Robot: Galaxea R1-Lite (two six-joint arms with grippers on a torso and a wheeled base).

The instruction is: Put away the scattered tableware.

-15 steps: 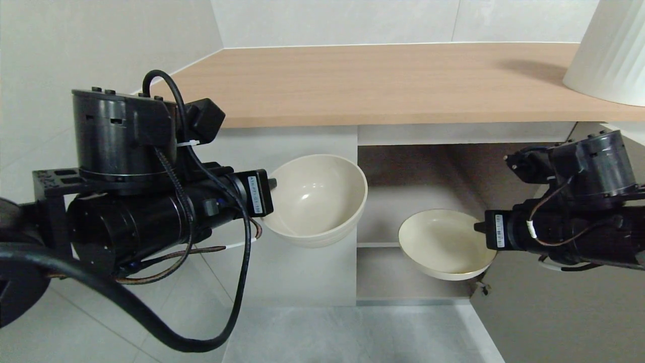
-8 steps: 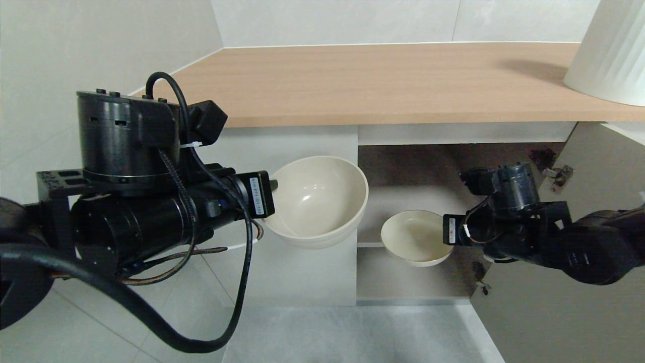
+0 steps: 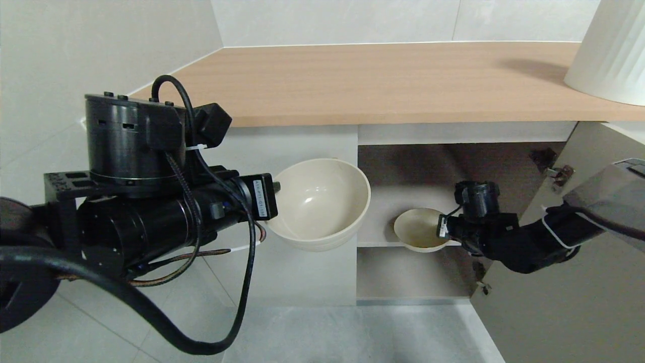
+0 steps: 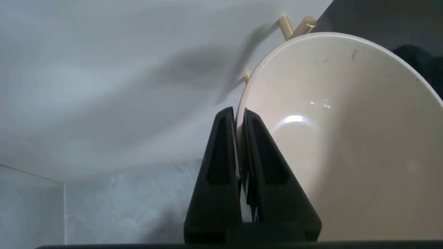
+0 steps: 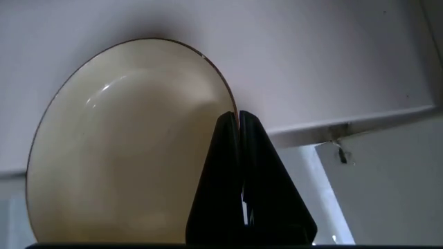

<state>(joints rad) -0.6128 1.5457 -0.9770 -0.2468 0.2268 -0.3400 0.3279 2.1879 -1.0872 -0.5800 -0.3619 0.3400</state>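
**Inspector:** Two bowls on record. State the first.

**Assistant:** Big bowl [image 3: 322,201], cream. It is held in the air below the worktop's [image 3: 378,85] front edge, in front of the closed panel [image 3: 302,282] left of the open cupboard [image 3: 403,161]. Its mouth is tilted up and outward.

**Inspector:** Grip?

**Assistant:** Left tool [image 4: 239,121] is pinching its rim, one finger inside the wall and one outside.

**Inspector:** The second?

**Assistant:** Small bowl [image 3: 415,229], same cream. It is inside the cupboard at the shelf's [image 3: 378,214] front edge, about midway along it. Whether it rests on the shelf or hangs just above cannot be told.

**Inspector:** Grip?

**Assistant:** Right tool [image 5: 239,121] is clamped on its rim at the side nearest the door [image 3: 554,302], the fingers nearly together with the rim between them.

**Inspector:** Other items?

**Assistant:** The door stands open at the cupboard's right. A white ribbed vessel [image 3: 615,55] stands at the worktop's far right corner.
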